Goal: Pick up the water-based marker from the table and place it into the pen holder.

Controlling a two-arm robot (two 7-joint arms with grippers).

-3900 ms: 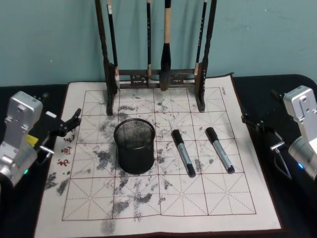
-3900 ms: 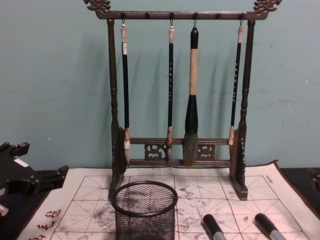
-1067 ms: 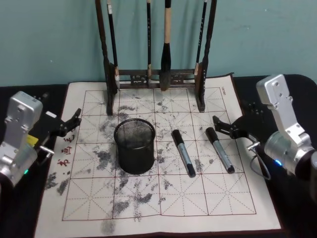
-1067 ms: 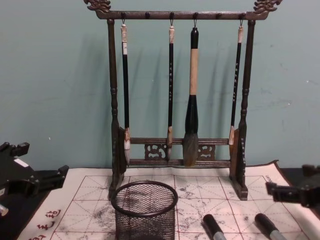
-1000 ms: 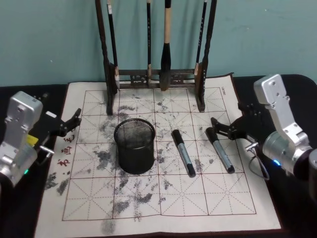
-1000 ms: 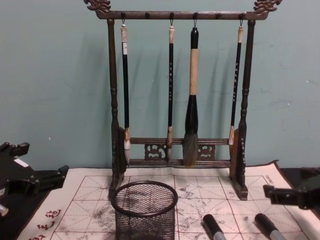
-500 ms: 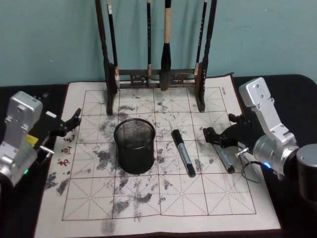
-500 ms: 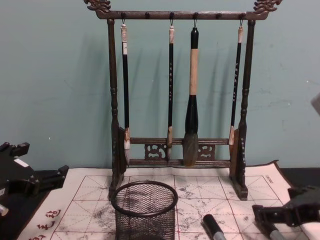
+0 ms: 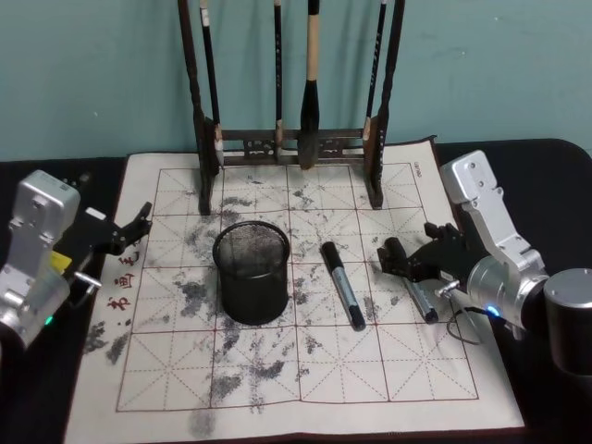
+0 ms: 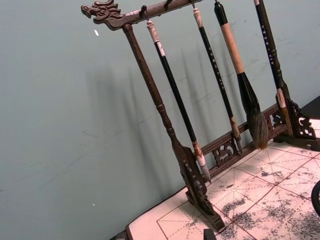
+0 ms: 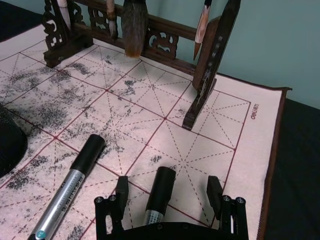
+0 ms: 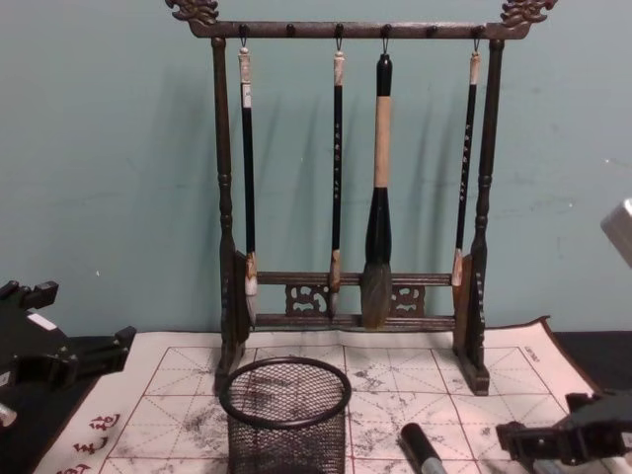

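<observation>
Right hand (image 11: 168, 186) (fingers (image 11: 121, 189) spread) straddles the marker (image 11: 160, 190).

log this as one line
right gripper open, straddling right marker | left gripper open, parked over left edge of mat | pen holder without marker | second marker on mat

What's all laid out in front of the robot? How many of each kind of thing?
Hanging calligraphy brushes: 4
Silver markers with black caps: 2
Black wire-mesh pen holder: 1
Dark wooden brush rack: 1
White gridded practice mat: 1
Total: 9
</observation>
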